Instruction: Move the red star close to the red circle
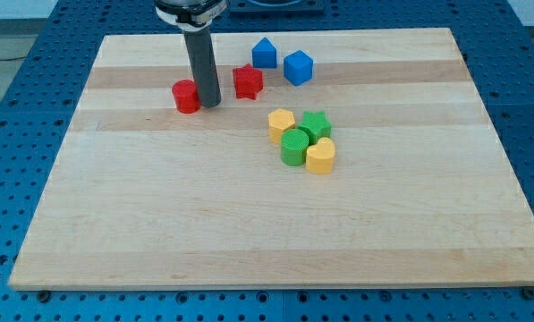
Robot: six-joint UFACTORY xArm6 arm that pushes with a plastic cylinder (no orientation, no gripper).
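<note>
The red star point(248, 81) lies near the view's top, left of centre. The red circle point(187, 96) lies to its left and slightly lower. My rod comes down from the view's top, and my tip point(210, 105) rests on the board between the two red blocks, right beside the red circle's right side. The red star is a short gap to the right of the rod.
A blue pointed block point(265, 53) and a blue cube point(298, 67) lie right of the red star. Lower down is a cluster: yellow hexagon point(281, 124), green star point(316, 125), green circle point(295, 147), yellow heart point(321, 156). The wooden board point(249, 233) sits on a blue table.
</note>
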